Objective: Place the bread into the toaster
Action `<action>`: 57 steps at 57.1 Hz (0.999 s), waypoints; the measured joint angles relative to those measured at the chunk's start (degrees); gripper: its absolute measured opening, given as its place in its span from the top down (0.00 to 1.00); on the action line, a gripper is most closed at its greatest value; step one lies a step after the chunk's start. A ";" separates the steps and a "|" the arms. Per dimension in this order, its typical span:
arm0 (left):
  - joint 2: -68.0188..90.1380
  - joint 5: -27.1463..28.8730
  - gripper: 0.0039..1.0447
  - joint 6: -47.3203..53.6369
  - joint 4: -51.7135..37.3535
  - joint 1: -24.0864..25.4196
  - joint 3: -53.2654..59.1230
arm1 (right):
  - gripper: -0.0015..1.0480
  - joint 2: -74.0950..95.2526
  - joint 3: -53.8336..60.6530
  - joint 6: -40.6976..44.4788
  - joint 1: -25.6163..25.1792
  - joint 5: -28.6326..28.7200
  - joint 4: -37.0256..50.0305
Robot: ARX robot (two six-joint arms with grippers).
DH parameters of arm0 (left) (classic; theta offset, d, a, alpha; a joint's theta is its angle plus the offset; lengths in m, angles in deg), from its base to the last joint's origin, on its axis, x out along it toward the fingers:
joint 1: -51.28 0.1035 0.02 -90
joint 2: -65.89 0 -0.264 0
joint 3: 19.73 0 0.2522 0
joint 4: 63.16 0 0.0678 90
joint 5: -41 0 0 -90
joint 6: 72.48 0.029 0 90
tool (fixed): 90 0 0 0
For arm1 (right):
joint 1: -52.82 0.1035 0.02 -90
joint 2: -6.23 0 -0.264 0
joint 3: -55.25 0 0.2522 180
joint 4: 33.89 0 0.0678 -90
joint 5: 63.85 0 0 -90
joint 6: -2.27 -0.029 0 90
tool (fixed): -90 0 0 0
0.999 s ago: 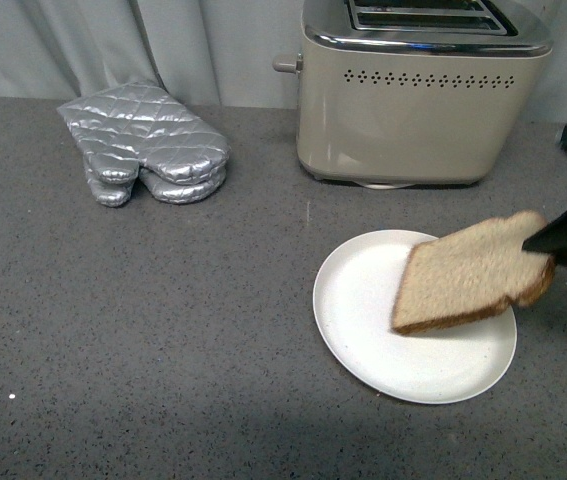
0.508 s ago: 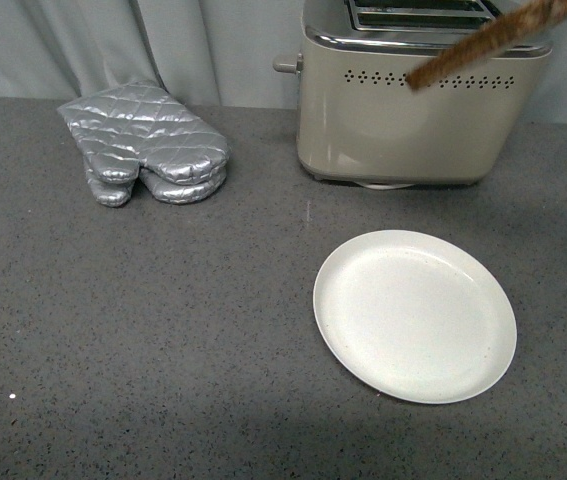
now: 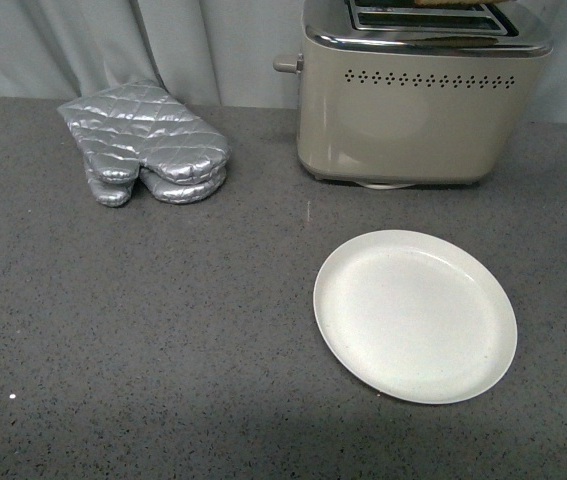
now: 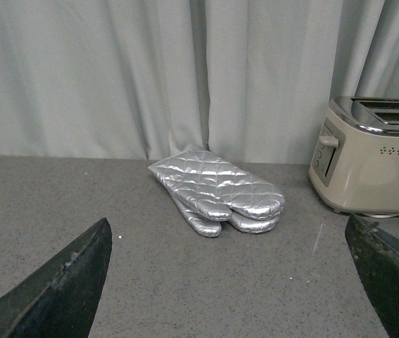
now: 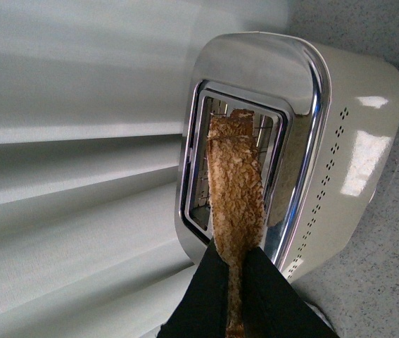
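The beige toaster (image 3: 418, 100) with its chrome top stands at the back right of the counter, and shows too in the left wrist view (image 4: 375, 169). In the right wrist view my right gripper (image 5: 236, 282) is shut on the bread (image 5: 236, 190), a brown slice seen edge-on between the black fingers. The slice's far end hangs over the open slot of the toaster (image 5: 340, 162). In the front view only a thin brown sliver of bread (image 3: 458, 2) shows at the top edge, above the slots. My left gripper (image 4: 227, 282) is open and empty, low over the counter.
A round white plate (image 3: 413, 315) lies bare in front of the toaster. Silver quilted oven mitts (image 3: 143, 140) rest at the back left, also ahead of the left gripper (image 4: 217, 190). A grey curtain hangs behind the counter.
The bread has gone from over the plate up to the toaster's top and nearly left the front view. The right arm no longer shows there.
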 joint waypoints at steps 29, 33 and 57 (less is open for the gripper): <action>0.00 0.00 0.06 -0.02 0.04 0.00 0.00 | 0.99 9.79 -7.82 -3.30 0.70 0.22 -2.80; 0.00 0.00 0.06 0.00 0.04 0.00 0.00 | 0.99 11.15 -9.20 -3.06 0.66 0.44 -3.23; 0.00 0.00 0.06 0.00 0.04 0.00 0.00 | 0.32 8.33 -5.11 22.58 0.26 -4.09 11.65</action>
